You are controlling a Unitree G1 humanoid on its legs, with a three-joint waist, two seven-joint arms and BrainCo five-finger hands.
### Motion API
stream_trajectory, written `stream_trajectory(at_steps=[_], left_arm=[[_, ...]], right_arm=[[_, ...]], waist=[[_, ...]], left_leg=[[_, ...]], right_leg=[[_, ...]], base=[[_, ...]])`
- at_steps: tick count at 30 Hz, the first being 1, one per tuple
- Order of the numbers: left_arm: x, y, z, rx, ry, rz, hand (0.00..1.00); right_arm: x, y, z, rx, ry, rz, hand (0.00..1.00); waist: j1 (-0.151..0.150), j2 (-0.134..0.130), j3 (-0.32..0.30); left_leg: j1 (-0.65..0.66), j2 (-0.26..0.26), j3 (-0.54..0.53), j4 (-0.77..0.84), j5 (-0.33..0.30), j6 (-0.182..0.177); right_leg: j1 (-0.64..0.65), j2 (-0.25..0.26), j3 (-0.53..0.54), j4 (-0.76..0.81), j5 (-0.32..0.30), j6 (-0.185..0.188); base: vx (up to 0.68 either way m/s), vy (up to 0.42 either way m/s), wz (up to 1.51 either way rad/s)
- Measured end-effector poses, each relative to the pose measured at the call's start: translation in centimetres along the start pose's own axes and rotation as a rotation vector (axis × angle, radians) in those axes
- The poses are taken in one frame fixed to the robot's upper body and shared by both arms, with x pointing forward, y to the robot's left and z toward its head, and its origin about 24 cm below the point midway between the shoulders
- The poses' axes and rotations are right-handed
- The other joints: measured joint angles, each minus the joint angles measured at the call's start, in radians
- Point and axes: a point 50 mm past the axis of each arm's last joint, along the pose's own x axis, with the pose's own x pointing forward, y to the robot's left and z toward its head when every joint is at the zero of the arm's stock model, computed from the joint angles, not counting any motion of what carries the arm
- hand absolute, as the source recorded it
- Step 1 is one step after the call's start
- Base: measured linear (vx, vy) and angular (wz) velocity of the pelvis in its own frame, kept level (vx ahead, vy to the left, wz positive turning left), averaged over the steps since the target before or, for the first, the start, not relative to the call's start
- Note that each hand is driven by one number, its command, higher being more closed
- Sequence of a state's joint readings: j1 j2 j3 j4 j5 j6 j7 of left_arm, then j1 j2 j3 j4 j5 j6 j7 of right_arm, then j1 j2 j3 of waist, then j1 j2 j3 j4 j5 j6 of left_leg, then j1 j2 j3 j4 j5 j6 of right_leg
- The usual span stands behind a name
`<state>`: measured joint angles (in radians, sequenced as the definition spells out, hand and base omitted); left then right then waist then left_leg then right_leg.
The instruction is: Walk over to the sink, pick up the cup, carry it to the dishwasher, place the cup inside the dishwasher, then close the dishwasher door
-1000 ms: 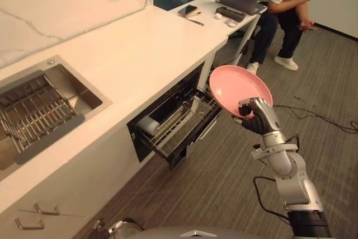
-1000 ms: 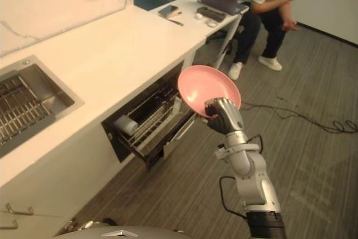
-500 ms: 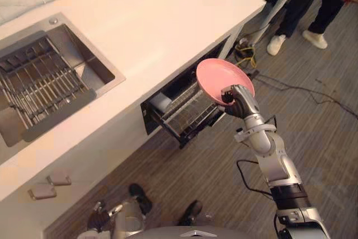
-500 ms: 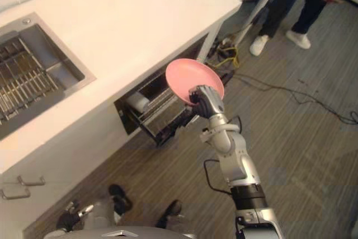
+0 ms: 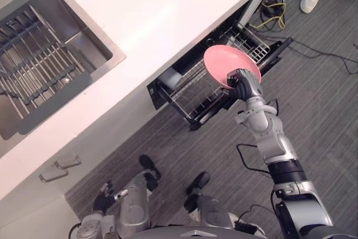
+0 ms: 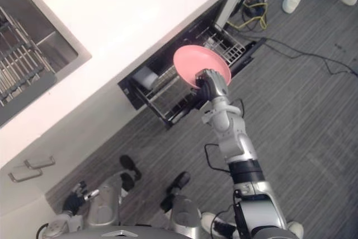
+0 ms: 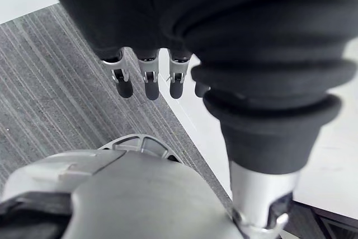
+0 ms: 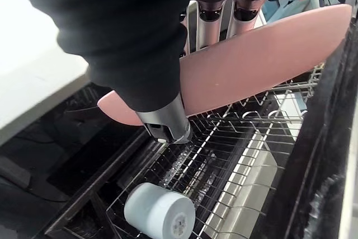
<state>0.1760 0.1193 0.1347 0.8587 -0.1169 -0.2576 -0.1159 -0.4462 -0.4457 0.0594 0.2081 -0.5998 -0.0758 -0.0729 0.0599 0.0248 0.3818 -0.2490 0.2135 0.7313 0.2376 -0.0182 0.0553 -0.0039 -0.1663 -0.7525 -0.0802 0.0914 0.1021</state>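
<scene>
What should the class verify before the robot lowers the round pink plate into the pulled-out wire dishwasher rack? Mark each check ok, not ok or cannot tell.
1. Grip: the right hand is curled on the rim of the round pink plate: ok.
2. Access: the wire dishwasher rack is pulled out: ok.
3. Position: the plate hangs tilted over the rack: ok.
4. Room: a pale cylindrical cup lies on its side in the rack, apart from the plate; the wires below the plate look bare: ok.
5. Item: the task names a cup, but the hand holds a plate: not ok.
6. Left hand: fingers relaxed, holding nothing: ok.
</scene>
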Motion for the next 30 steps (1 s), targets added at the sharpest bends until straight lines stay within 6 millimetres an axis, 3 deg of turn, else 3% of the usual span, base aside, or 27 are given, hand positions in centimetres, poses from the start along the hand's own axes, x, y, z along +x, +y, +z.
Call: stream_trajectory(at_steps=[8, 12, 18, 19, 23, 24, 26, 30], left_arm=[[0.4, -0.9, 0.9, 0.012, -0.031, -0.038, 0.00], [0.8, -1.8, 1.5, 0.027, -0.048, -0.076, 0.00], [1.1, -2.9, 2.1, 0.026, -0.058, -0.126, 0.00], [1.2, -3.3, 2.2, 0.023, -0.058, -0.149, 0.00], [1.2, -4.0, 2.3, 0.007, -0.061, -0.175, 0.00], [1.2, -4.1, 2.3, 0.004, -0.057, -0.178, 0.00], [1.2, -4.9, 2.3, -0.009, -0.051, -0.211, 0.00], [1.3, -5.4, 2.4, -0.002, -0.050, -0.238, 0.00]], right_arm=[[2.4, -1.3, -0.3, 0.014, 0.016, 0.034, 1.00], [4.5, -2.8, -1.0, 0.036, 0.058, 0.070, 1.00], [6.3, -4.0, -2.1, 0.119, 0.145, 0.100, 1.00], [6.6, -4.6, -2.7, 0.135, 0.187, 0.095, 1.00], [7.2, -6.3, -3.8, 0.167, 0.279, 0.083, 1.00], [7.3, -6.5, -4.0, 0.171, 0.296, 0.086, 0.00], [7.2, -7.5, -5.0, 0.163, 0.361, 0.092, 0.00], [7.2, -8.5, -5.8, 0.175, 0.423, 0.083, 0.00]], waist=[[0.015, 0.041, 0.035], [0.032, 0.074, 0.057], [0.055, 0.117, 0.077], [0.064, 0.133, 0.085], [0.082, 0.154, 0.093], [0.084, 0.157, 0.094], [0.094, 0.182, 0.097], [0.102, 0.201, 0.096]], left_leg=[[-0.032, -0.022, -0.074, -0.034, 0.036, -0.005], [-0.048, -0.034, -0.113, -0.052, 0.058, -0.003], [-0.054, -0.062, -0.162, -0.104, 0.095, -0.003], [-0.055, -0.066, -0.170, -0.105, 0.097, -0.003], [-0.068, -0.091, -0.216, -0.139, 0.141, 0.001], [-0.068, -0.094, -0.218, -0.147, 0.147, 0.002], [-0.068, -0.096, -0.240, -0.154, 0.150, 0.001], [-0.069, -0.102, -0.260, -0.168, 0.156, -0.006]], right_leg=[[-0.031, -0.004, -0.010, 0.000, 0.009, -0.006], [-0.038, -0.006, -0.031, 0.000, 0.014, -0.008], [-0.052, -0.015, -0.052, 0.000, 0.024, -0.009], [-0.052, -0.019, -0.054, 0.000, 0.025, -0.008], [-0.072, -0.033, -0.060, 0.000, 0.035, -0.010], [-0.075, -0.034, -0.061, 0.001, 0.036, -0.010], [-0.077, -0.039, -0.073, 0.019, 0.034, -0.011], [-0.085, -0.046, -0.079, 0.036, 0.030, -0.011]], base=[[-0.04, 0.106, 0.03], [-0.05, 0.108, 0.16], [-0.04, 0.106, 0.07], [-0.04, 0.142, 0.05], [-0.04, 0.111, 0.07], [-0.04, 0.107, 0.04], [-0.04, 0.122, 0.08], [-0.04, 0.134, 0.06]])
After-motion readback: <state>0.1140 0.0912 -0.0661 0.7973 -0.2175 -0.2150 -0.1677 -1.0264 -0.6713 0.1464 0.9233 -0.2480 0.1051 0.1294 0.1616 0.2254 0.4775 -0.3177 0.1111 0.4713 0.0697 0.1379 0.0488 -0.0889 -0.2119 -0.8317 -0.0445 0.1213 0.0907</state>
